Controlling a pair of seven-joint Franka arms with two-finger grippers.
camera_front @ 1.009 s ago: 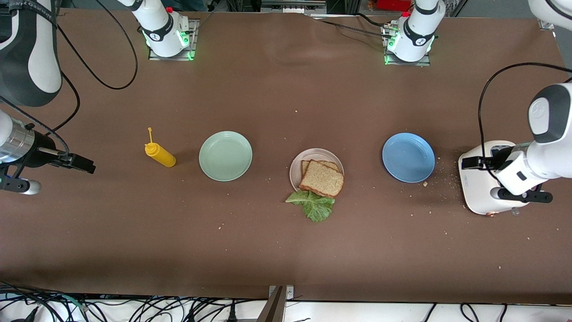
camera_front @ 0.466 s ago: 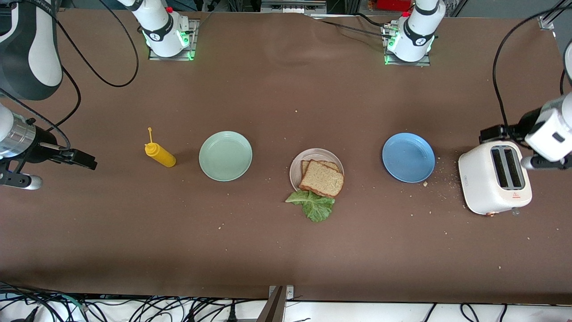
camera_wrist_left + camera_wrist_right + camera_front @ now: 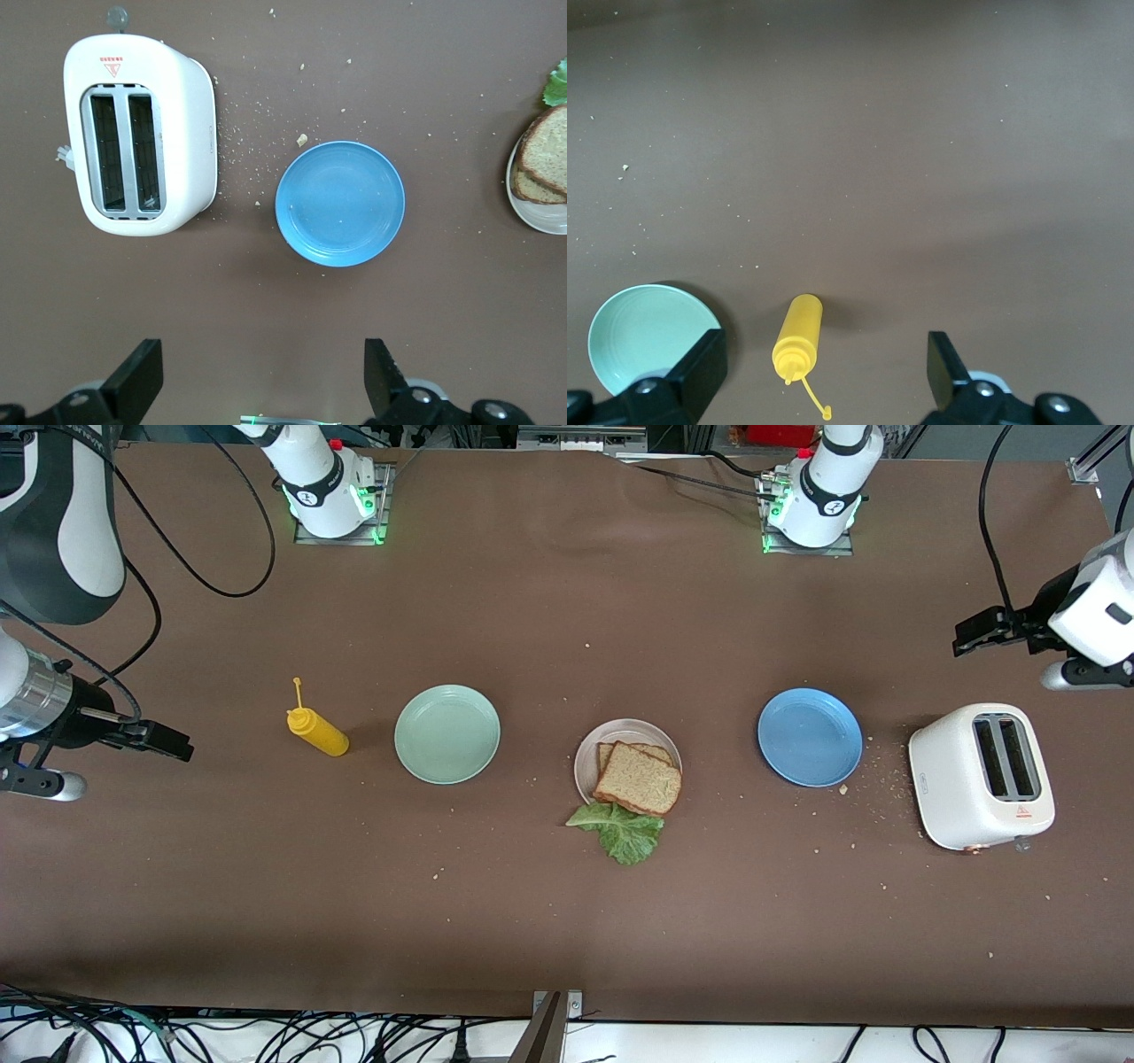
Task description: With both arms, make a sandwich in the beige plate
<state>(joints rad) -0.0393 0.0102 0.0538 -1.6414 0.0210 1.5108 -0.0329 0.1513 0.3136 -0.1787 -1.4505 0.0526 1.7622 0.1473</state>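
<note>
Both open tools, left tool [image 3: 974, 634] and right tool [image 3: 168, 741], hover at table [image 3: 549, 921] ends.

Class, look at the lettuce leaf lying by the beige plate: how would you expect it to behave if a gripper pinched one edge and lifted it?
The lettuce leaf looks thin and ruffled, so it would probably droop. It likely weighs little. Its frilly edges may tear.

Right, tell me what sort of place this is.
Probably a robotics lab staged as a kitchen: arm bases bolted along the brown-covered table, loose cables at its edge, and a toaster, plates and toast laid out.
</note>
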